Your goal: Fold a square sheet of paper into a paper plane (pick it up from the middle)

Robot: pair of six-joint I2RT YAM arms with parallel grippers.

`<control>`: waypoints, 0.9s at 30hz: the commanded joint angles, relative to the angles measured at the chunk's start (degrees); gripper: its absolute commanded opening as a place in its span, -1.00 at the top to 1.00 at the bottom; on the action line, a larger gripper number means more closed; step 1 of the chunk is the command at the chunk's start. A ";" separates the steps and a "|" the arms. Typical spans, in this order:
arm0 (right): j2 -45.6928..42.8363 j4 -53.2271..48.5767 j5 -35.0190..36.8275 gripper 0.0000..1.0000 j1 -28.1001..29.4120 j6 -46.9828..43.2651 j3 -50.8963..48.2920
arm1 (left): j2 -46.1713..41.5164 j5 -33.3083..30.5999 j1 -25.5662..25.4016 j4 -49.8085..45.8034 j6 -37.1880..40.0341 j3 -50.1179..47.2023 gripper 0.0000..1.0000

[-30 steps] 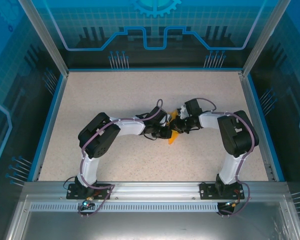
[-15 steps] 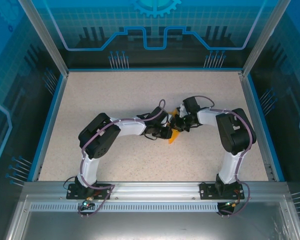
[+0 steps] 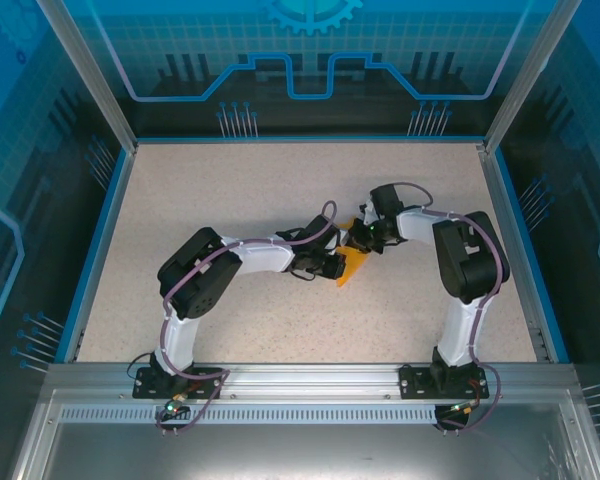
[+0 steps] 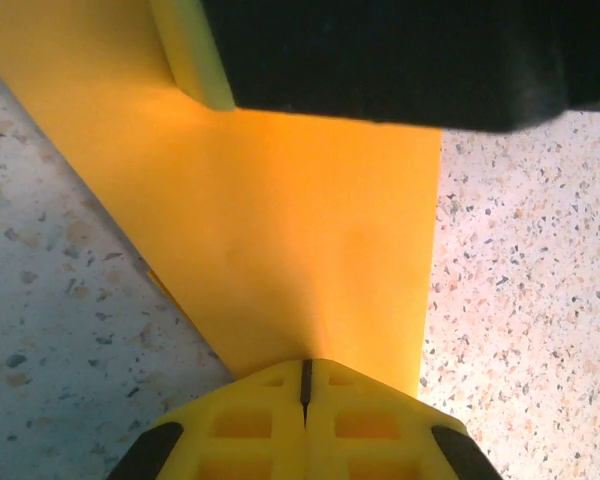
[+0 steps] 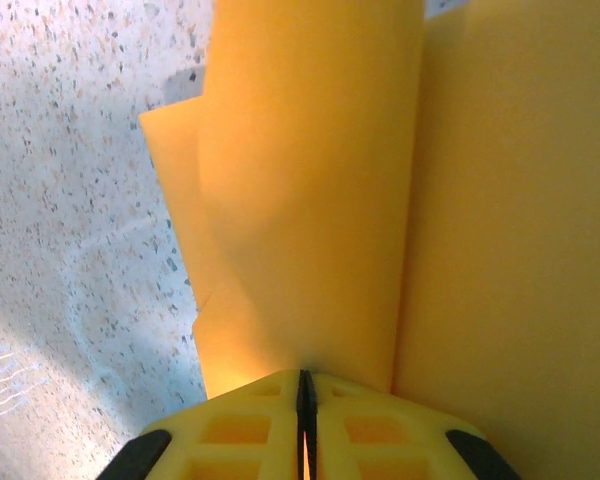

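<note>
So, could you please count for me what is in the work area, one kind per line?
orange-yellow paper: 1
grippers: 2 (left gripper, right gripper, each shut on the paper)
Total: 3

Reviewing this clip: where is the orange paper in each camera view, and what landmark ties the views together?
Top view: paper near the middle of the speckled tabletop.
Left wrist: paper across the centre, rising from the left gripper, which pinches it.
Right wrist: paper across the centre and right, pinched by the right gripper.
Shared landmark: the tabletop beside the paper.
</note>
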 commanded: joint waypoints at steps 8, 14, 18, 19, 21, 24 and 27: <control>5.45 0.20 4.66 0.78 -4.86 -1.34 6.00 | 5.44 -6.49 -0.40 -12.81 2.13 -4.49 0.90; 6.94 -0.91 4.53 0.78 -6.34 -1.88 8.88 | 5.47 -7.04 -0.42 -13.28 2.48 -4.76 0.91; 7.66 -1.79 4.63 0.78 -6.99 -2.16 10.76 | 5.85 -7.48 -0.42 -13.78 2.67 -4.73 0.91; 7.93 -2.43 4.78 0.78 -7.14 -2.42 11.47 | 5.87 -7.52 -0.44 -13.81 2.80 -4.74 0.91; 8.71 -2.89 4.85 0.78 -7.53 -2.58 12.73 | 5.88 -7.59 -0.42 -13.99 2.89 -4.76 0.91; 10.36 -3.73 4.97 0.77 -8.11 -3.10 15.12 | 5.67 -7.56 -0.42 -13.93 2.97 -4.89 0.91; 11.90 -4.93 5.00 0.77 -8.21 -3.20 17.54 | 5.50 -7.44 -0.44 -14.10 3.21 -5.03 0.91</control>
